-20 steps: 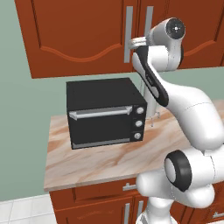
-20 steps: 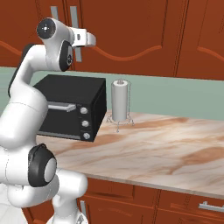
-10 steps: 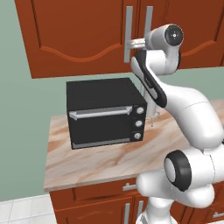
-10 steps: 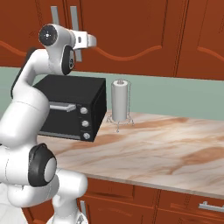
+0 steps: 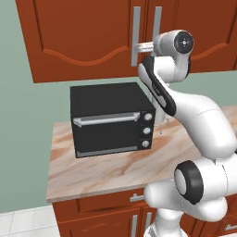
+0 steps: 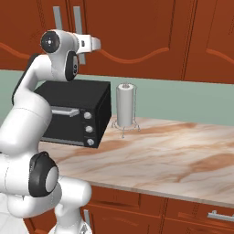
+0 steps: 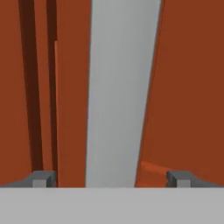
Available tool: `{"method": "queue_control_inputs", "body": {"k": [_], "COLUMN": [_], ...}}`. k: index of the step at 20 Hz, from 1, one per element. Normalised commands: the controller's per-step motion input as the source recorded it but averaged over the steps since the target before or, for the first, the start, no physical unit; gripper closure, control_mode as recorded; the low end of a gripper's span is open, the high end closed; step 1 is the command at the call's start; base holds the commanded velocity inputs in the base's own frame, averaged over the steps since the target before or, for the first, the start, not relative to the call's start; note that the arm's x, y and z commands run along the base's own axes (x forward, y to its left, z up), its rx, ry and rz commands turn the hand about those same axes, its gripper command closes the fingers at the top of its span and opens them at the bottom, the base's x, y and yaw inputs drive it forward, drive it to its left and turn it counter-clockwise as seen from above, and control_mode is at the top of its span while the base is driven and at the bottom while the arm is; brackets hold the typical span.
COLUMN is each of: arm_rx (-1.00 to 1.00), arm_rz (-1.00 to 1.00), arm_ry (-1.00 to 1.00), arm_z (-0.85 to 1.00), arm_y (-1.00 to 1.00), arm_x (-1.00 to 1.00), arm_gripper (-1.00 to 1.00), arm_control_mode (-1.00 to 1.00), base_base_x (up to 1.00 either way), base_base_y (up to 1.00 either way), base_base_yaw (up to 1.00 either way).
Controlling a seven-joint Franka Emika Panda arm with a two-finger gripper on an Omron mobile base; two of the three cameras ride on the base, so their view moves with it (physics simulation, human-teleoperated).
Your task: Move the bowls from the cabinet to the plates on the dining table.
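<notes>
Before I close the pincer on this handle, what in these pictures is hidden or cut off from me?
- Bowls: behind the shut arched-panel doors of the reddish-brown wooden wall cabinet in both base views.
- Long grey bar handle: top cut off by the hand view's edge, bottom hidden behind the gripper's body; the open pincer straddles it, contact unclear.
- Pincer fingertips: lost against the handle and door in the left base view.
- Plates and dining table: outside the frames.

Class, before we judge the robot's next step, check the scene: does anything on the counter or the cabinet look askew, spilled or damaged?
Nothing stands out. The cabinet doors are shut, and the black oven and paper towel roll stand upright on the counter. The open gripper straddles a door handle.
</notes>
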Motion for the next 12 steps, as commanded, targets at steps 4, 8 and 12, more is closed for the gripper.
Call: {"method": "queue_control_inputs", "body": {"k": [4, 8, 12], "arm_rx": [0.07, 0.11, 0.1], "arm_rz": [0.01, 0.02, 0.02], "arm_ry": [-0.05, -0.03, 0.0], "arm_z": [0.13, 0.32, 0.32], "arm_y": [-0.09, -0.24, -0.27], "arm_x": [-0.27, -0.56, -0.61], "arm_gripper": [1.0, 1.0, 1.0], "arm_control_mode": [-1.0, -1.0, -1.0], "base_base_x": [0.0, 0.0, 0.0], "base_base_y": [0.0, 0.0, 0.0], "base_base_yaw": [0.0, 0.0, 0.0]}}
